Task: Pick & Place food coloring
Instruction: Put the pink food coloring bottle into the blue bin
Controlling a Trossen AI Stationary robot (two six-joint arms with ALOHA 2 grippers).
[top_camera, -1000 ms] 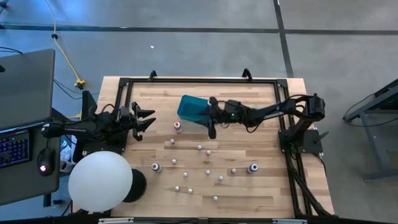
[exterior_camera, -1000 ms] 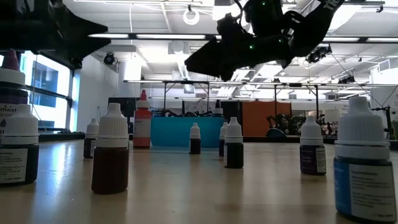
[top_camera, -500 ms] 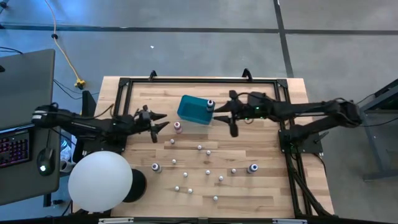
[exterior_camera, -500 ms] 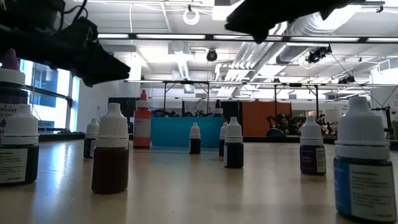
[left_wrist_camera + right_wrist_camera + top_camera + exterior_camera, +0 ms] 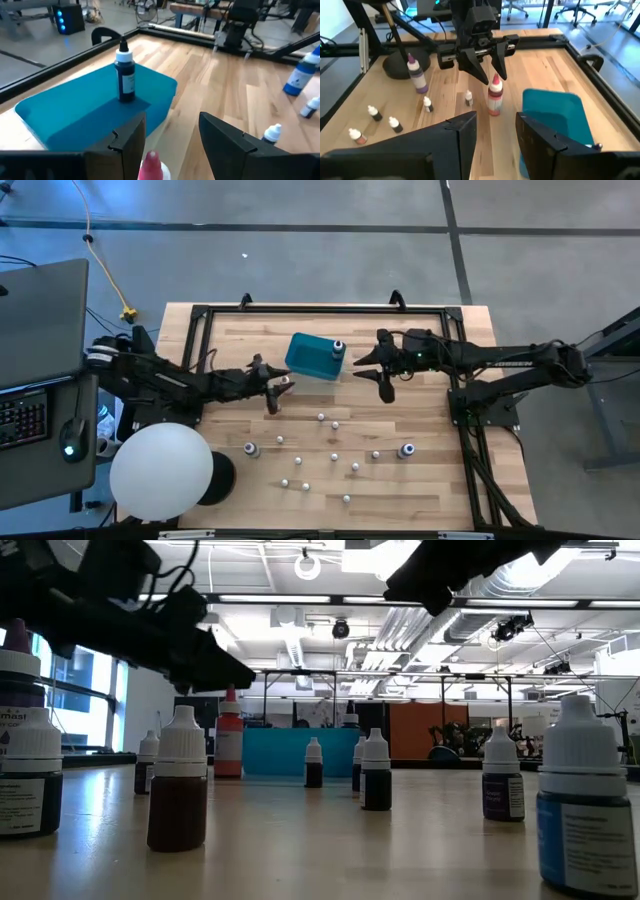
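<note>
two dark six-joint arms, matte black links, left arm (image 5: pixel 160 377) with thin black cable loops and pale band near its base, right arm (image 5: pixel 500 358) with tiny green light, black wedge-shaped fingers (image 5: pixel 225 145)

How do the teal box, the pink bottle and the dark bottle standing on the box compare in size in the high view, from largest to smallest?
1. The teal box, by far the largest.
2. and 3. The pink bottle and the dark bottle on the box look about alike from above; I cannot rank them.
</note>
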